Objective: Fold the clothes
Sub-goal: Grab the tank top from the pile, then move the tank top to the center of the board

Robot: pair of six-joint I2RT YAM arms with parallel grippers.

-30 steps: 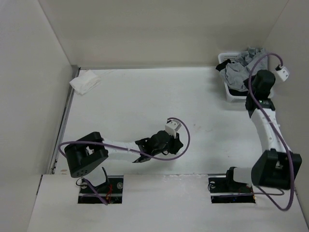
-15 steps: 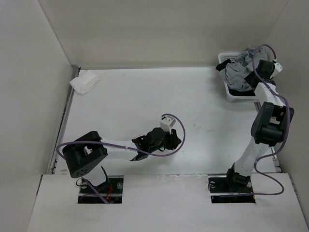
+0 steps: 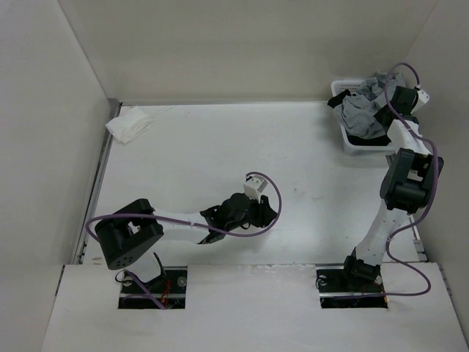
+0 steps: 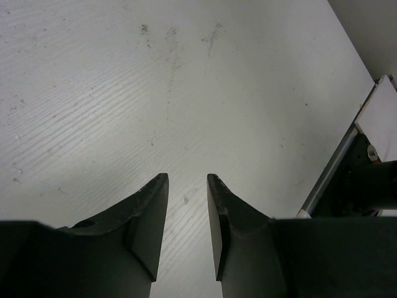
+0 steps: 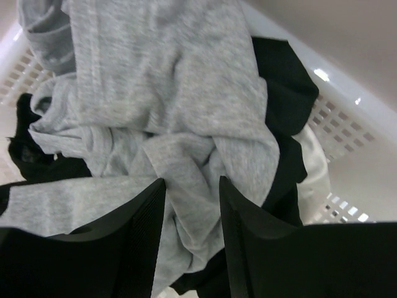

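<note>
Shape of the clothes (image 5: 186, 112) unreadable: grey jersey crumpled over black garment (image 5: 279, 81) in basket (image 5: 347, 105), top view upper right. Right end effector (image 5: 192, 183) open above it; left end effector (image 4: 187, 178) open over table (image 4: 186, 74).

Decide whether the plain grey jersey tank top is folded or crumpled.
Crumpled, not folded: the grey jersey tank top lies bunched inside the white plastic basket, over a black garment.
</note>
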